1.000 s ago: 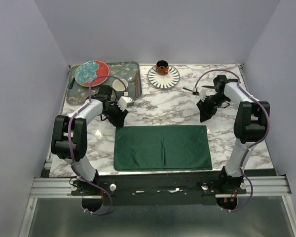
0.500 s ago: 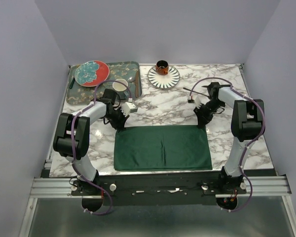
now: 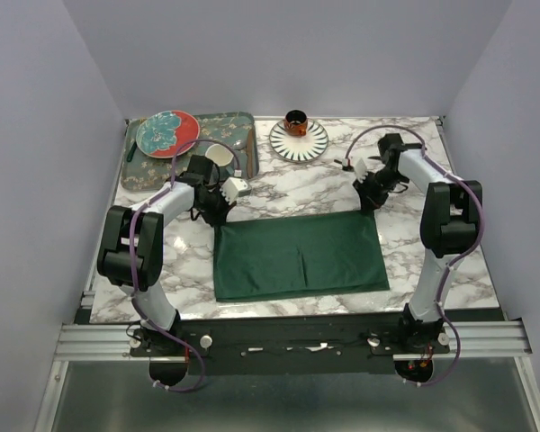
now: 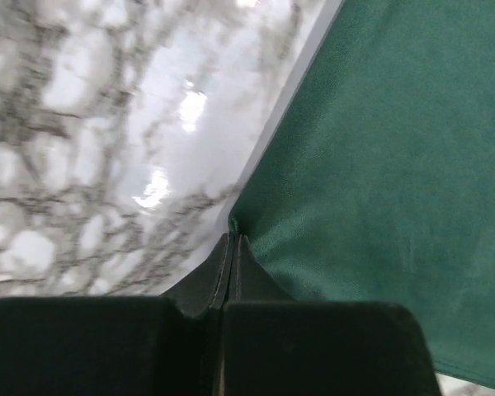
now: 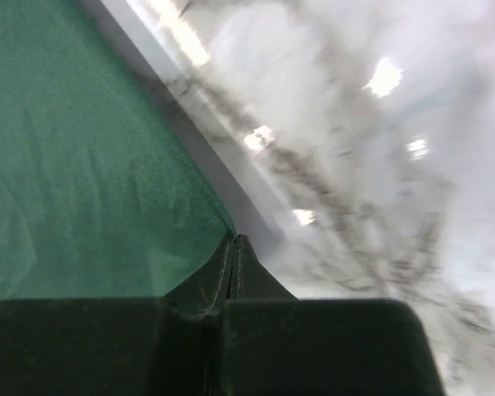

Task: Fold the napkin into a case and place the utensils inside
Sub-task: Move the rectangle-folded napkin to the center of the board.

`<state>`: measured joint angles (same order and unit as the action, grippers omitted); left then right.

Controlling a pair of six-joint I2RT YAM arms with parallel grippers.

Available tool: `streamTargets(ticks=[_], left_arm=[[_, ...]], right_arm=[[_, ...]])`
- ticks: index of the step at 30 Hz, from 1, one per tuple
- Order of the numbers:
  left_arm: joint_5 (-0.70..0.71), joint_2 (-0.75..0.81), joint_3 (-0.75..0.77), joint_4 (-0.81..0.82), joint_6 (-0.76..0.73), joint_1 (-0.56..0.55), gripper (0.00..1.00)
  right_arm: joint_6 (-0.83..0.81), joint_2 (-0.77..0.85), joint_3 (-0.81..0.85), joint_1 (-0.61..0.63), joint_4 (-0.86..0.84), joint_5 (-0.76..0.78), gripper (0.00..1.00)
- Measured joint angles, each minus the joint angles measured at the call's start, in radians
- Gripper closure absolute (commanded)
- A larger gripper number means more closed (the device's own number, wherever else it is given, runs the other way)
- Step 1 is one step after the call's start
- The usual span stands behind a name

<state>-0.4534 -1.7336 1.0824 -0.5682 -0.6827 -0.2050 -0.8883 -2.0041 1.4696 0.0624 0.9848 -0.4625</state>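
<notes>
The dark green napkin [image 3: 297, 256] lies spread on the marble table, folded in half, with its far edge raised a little. My left gripper [image 3: 218, 214] is shut on its far left corner. The left wrist view shows the fingertips [image 4: 233, 241] pinched together on a tip of the cloth [image 4: 396, 165]. My right gripper [image 3: 371, 203] is shut on the far right corner; in the right wrist view its jaws [image 5: 234, 240] meet on the cloth edge [image 5: 82, 165]. A slim black utensil [image 3: 341, 164] peeks out beside the right wrist; other utensils lie on the tray.
A patterned tray [image 3: 245, 121] at the back left holds a red and teal plate [image 3: 166, 132] and a white cup [image 3: 218, 155]. A striped plate [image 3: 310, 144] with a brown cup [image 3: 295, 120] stands at the back middle. Walls close in on both sides.
Both grippers came down to the napkin's far corners and shut on them. The far edge has since shifted a little toward the back, and the napkin sits slightly skewed toward the right.
</notes>
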Motion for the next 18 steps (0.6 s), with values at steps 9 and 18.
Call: streamTargets(ticks=[9, 18], left_arm=[[0.089, -0.05, 0.129, 0.124, 0.01, 0.0, 0.79], [0.119, 0.034, 0.089, 0.136, -0.006, 0.001, 0.6]], right_arm=[[0.078, -0.05, 0.198, 0.002, -0.08, 0.066, 0.7], [0.12, -0.054, 0.182, -0.012, -0.084, 0.129, 0.49]])
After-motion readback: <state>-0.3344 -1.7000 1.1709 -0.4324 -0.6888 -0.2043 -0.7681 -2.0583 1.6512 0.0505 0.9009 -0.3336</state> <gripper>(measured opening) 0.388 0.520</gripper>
